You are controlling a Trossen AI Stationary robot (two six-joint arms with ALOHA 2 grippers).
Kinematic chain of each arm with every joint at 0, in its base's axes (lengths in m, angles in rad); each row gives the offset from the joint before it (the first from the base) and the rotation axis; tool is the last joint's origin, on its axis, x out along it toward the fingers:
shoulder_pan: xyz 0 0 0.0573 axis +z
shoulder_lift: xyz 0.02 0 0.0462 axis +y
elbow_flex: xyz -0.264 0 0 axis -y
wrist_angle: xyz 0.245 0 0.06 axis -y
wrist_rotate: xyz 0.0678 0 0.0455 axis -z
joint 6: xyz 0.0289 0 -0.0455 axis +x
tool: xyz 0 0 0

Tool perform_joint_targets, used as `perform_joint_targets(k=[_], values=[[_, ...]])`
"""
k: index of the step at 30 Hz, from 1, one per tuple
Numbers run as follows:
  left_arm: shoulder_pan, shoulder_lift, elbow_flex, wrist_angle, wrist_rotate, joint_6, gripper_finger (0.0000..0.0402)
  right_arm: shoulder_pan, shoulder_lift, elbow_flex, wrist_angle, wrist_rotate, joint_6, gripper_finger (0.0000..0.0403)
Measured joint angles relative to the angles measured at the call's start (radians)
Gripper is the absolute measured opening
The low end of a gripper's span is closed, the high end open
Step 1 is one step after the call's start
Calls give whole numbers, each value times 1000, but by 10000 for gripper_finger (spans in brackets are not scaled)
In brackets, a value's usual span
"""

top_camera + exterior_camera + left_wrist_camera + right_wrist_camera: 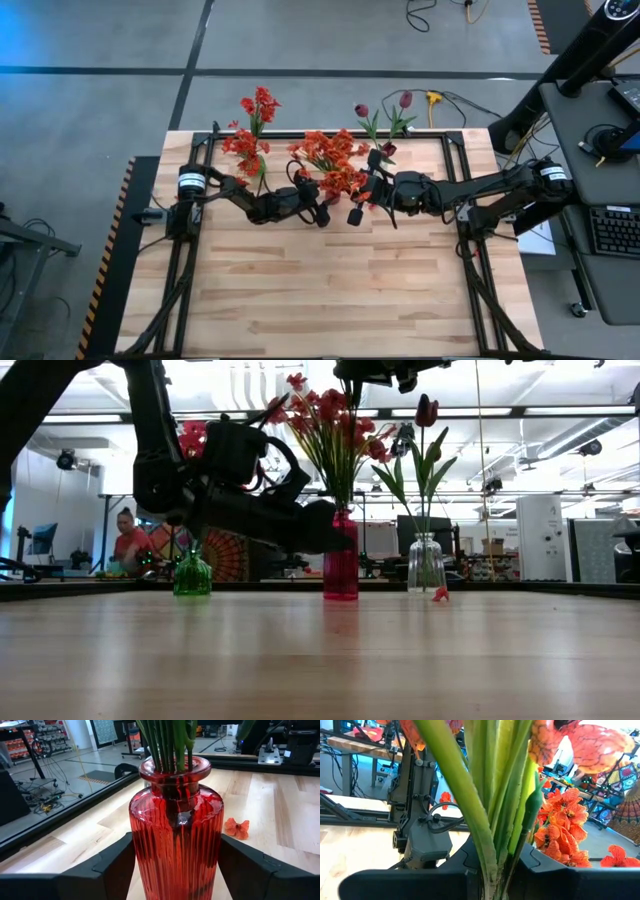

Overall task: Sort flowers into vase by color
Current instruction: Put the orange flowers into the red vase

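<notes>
A red ribbed glass vase [176,835] [340,565] stands mid-table with several green stems in its mouth [172,767] and orange-red blooms [330,165] above. My left gripper [176,855] [322,207] is low, shut around the vase body. My right gripper [497,867] [358,197] is higher, shut on the bunch of stems [495,820]. A green vase [192,573] holds red blooms [250,130]. A clear vase [426,565] holds dark maroon blooms [385,110]. My left gripper holds the red vase by its ribbed body, below the shoulder [137,845], between the two fingers [112,867], one on each side. It comes in level from the table's left. The vase stands upright on the table. My right gripper pinches several green stems together [492,862], below the blooms. Its fingers [545,870] lie across the stems, coming from the table's right. The stems stand roughly upright and run down out of view below the fingers.
A loose orange-red bloom [237,827] [440,595] lies on the wood beside the red vase. The three vases stand in a row along the table's far side. A black frame [470,250] borders the table. A person [128,540] sits far behind.
</notes>
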Motion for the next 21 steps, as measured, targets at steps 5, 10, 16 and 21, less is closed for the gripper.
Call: perform_joint_targets(k=[5,10,16,21], values=[[0,0,0,-10,-3,-49,235,-1,6,0,36,-47,12,43],[0,-2,-8,-9,-3,-93,233,-21,39,1,83,-47,7,43],[0,-3,-20,-7,-2,-100,232,-68,48,1,98,-43,35,43],[0,-3,-20,-11,0,-78,232,-78,47,1,99,-43,38,43]])
